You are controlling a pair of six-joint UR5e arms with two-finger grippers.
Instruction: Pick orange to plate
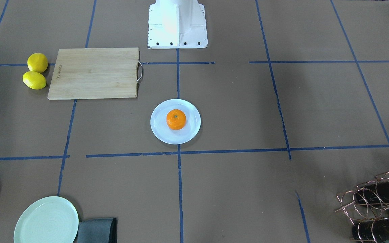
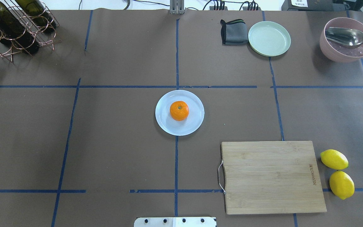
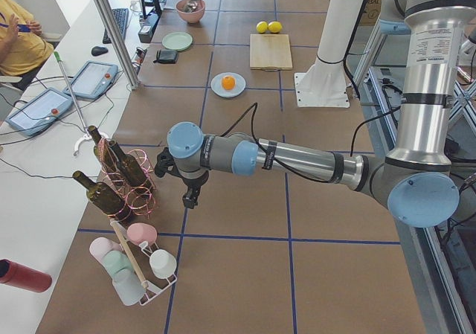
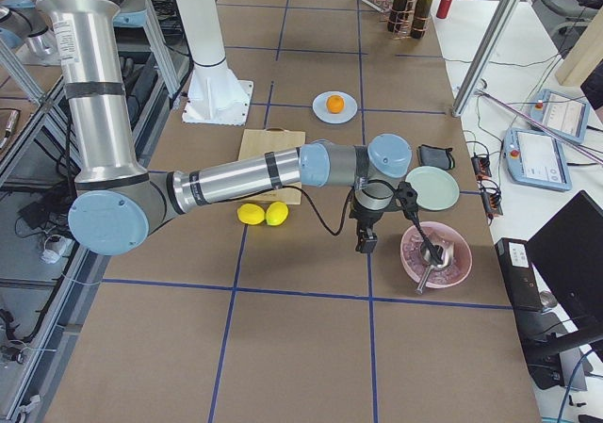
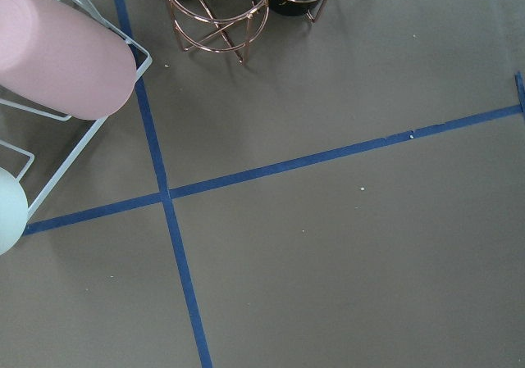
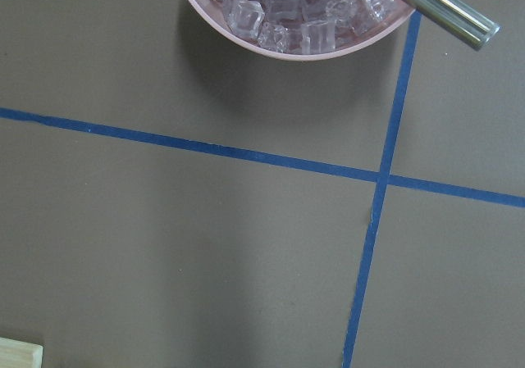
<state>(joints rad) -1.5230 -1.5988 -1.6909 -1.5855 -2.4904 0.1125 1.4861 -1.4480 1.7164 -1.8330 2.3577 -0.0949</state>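
The orange rests stem-up in the middle of the pale bluish-white plate at the table's centre; the front-facing view shows the same orange on the plate. Neither arm is near it. My left gripper hangs over bare table beside the bottle rack, far from the plate. My right gripper hangs beside the pink bowl, well away from the orange. Both grippers show only in the side views, and they are open.
A wooden cutting board lies near the robot's right, with two lemons beside it. A pale green plate, grey cloth and pink bowl of ice with a ladle stand far right. A copper bottle rack is far left.
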